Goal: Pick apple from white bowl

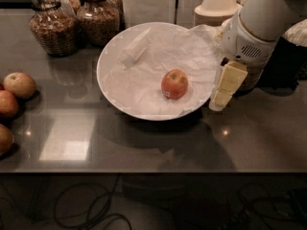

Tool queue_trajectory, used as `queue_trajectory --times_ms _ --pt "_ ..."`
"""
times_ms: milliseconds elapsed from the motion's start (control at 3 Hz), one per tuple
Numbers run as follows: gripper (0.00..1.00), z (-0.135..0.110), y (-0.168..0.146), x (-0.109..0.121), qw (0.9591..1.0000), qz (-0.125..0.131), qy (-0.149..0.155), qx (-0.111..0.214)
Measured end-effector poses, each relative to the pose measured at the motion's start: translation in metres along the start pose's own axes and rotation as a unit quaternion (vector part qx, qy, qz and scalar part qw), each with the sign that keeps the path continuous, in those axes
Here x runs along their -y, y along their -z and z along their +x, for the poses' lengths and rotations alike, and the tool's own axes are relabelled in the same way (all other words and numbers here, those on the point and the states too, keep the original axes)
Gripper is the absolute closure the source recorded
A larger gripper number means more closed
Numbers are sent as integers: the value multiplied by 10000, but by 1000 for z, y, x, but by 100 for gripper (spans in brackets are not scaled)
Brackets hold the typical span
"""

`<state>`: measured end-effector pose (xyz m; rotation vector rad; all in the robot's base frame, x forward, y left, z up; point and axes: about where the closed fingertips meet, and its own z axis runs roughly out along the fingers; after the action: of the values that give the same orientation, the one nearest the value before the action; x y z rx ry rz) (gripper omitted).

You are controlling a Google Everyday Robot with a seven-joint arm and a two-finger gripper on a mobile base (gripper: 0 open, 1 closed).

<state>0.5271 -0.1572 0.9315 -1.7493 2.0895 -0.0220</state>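
The apple (174,84) is small, red-orange with a yellowish top and a small sticker on its lower side. It lies right of centre in the wide white bowl (109,56), which is lined with crinkled white paper. My gripper (221,91) hangs from the white arm at the bowl's right rim, its cream-coloured fingers pointing down, to the right of the apple and apart from it.
Three paler apples (19,84) lie at the counter's left edge. Glass jars (53,28) of nuts stand at the back left. Stacked beige paper bowls (218,6) stand behind the bowl at the right. The counter's front edge runs across the lower part of the view.
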Motion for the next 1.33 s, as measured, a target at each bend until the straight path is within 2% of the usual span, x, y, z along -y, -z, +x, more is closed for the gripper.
queue_trajectory --times_ms 333,667,1333 --pt "0 -17 -3 10 9998 92 153 98" --pt "16 -35 7 15 9989 205 323 256" --pt "12 -53 0 6 9981 168 511 299"
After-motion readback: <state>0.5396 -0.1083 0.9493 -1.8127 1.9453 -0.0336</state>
